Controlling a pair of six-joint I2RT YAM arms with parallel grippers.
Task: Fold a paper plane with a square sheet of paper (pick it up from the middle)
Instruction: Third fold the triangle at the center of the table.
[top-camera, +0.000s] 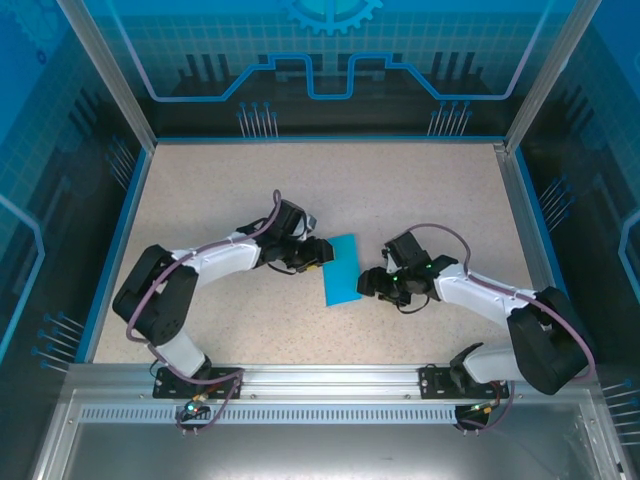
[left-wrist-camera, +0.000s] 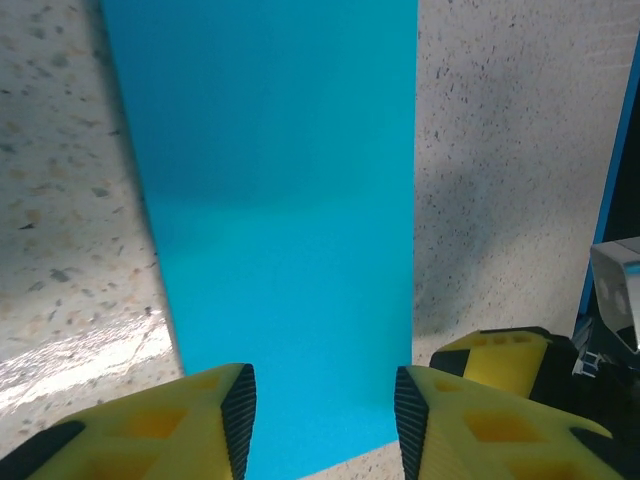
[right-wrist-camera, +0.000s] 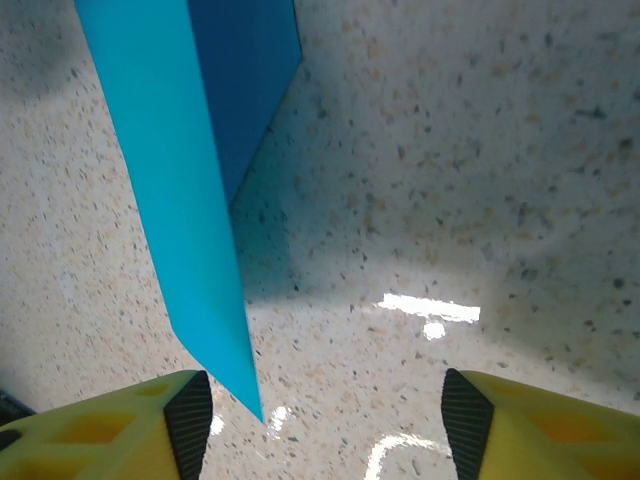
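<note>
The square sheet of paper (top-camera: 343, 269) is bright cyan and lies mid-table as a narrow folded strip between my two grippers. My left gripper (top-camera: 321, 250) is at its upper left edge. In the left wrist view the paper (left-wrist-camera: 290, 200) runs between the yellow fingers, and the left gripper (left-wrist-camera: 325, 405) is open with its pads apart on either side. My right gripper (top-camera: 372, 283) is at the strip's lower right edge. It is open (right-wrist-camera: 325, 415) above bare table. A raised flap of the paper (right-wrist-camera: 175, 190) ends close to its left finger (right-wrist-camera: 188, 420), with a darker layer behind.
The speckled beige table (top-camera: 330, 190) has a blue rim (top-camera: 120, 250) at the left and back. Dark and blue patterned enclosure walls stand around it. A metal rail (top-camera: 330, 385) with both arm bases runs along the near edge.
</note>
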